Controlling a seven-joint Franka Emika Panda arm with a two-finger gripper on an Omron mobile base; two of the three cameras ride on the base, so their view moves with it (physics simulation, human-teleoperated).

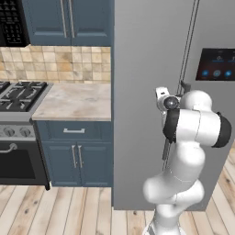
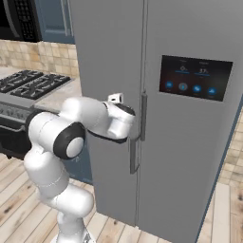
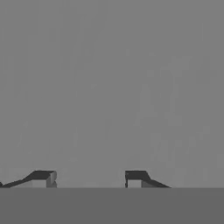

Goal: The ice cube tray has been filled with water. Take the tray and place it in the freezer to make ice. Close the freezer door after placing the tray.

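The freezer door [image 1: 137,92] [image 2: 109,57] is the plain grey steel left door, and it stands closed. Its dark bar handle [image 2: 134,159] [image 1: 165,151] runs up under my hand. My gripper [image 2: 130,127] [image 3: 89,179] is pressed close to the door at the top of that bar and is open with nothing in it. In the hand view the fingertips [image 3: 43,178] stand a little apart against the flat grey door face. The ice cube tray and its water are out of view.
Right of the freezer door is the door with the dark blue-lit panel [image 1: 215,64] [image 2: 195,78]. To the left lie a stone counter [image 1: 75,101] over blue cabinets [image 1: 75,156] and a gas stove [image 1: 18,96] [image 2: 28,83]. Wooden floor [image 1: 55,211] lies in front.
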